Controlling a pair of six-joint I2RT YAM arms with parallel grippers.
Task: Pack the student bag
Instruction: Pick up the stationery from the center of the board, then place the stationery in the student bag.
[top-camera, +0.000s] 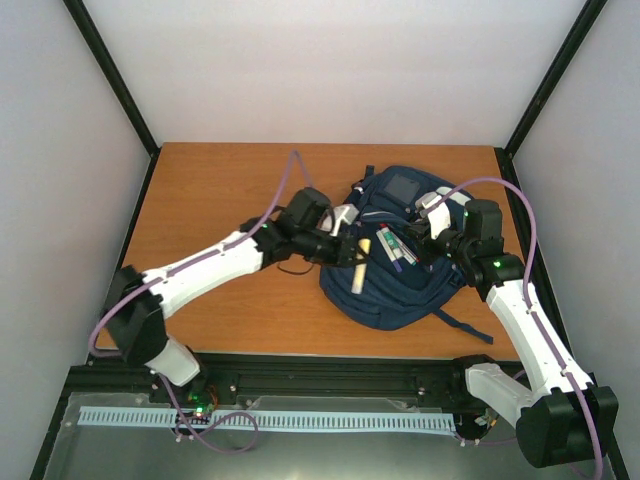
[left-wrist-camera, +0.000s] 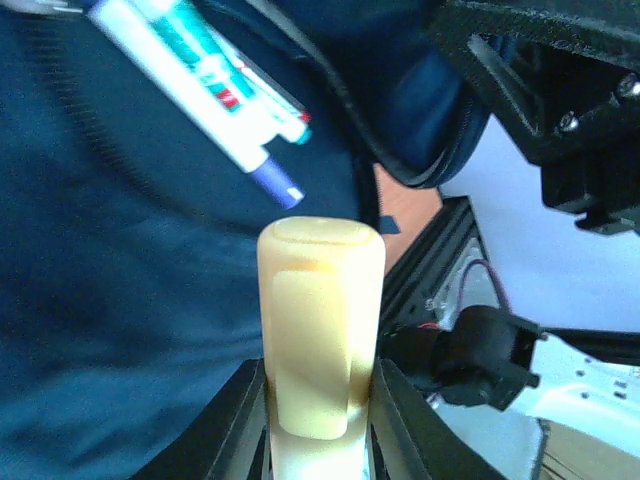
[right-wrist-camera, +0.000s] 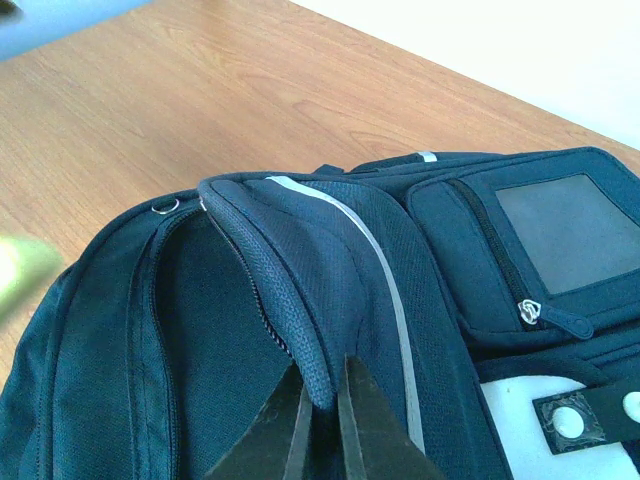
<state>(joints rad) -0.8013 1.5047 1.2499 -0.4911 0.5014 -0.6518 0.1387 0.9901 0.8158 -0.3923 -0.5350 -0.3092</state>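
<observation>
The left jaws clamp a smooth cream cylinder (left-wrist-camera: 320, 330); the right jaws pinch the student bag's (right-wrist-camera: 100, 380) woven navy flap.

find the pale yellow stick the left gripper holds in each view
top external: the pale yellow stick is mid-picture, over the left part of the student bag, in the left gripper.
left wrist: bottom centre, rising from the lower edge.
right wrist: not clearly in it; a pale blur at the left edge may be it.
shared landmark: the student bag, seen in all three.
</observation>
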